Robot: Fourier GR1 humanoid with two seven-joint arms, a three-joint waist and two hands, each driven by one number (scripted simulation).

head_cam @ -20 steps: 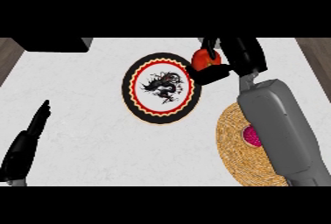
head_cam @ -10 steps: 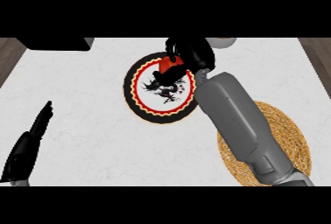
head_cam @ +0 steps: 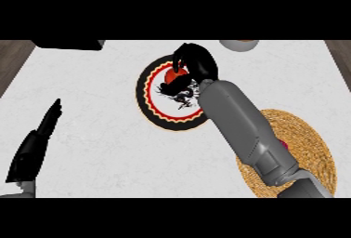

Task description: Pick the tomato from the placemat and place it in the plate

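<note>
Part of the tomato is hidden from me: much of its red-orange surface shows beneath the curled fingers of my right robot hand, so I cannot make out its full shape. My grey right forearm runs diagonally across the view and covers the right edge of the plate and a good part of the woven placemat. Beside the forearm, on the placemat, a small dark red bit peeks out; I cannot tell what it is. At the top edge a pale round object is cut off, and a dark object is cut off at the upper left.

The tomato sits over the upper part of the plate, inside its red and black rim, directly under my right robot hand and well apart from the placemat. I cannot tell whether it touches the plate or hangs just above it.

My right robot hand is curled round the tomato, fingers wrapped over its top. My left robot hand rests at the left of the white worktop, fingers straight and together, holding nothing
</note>
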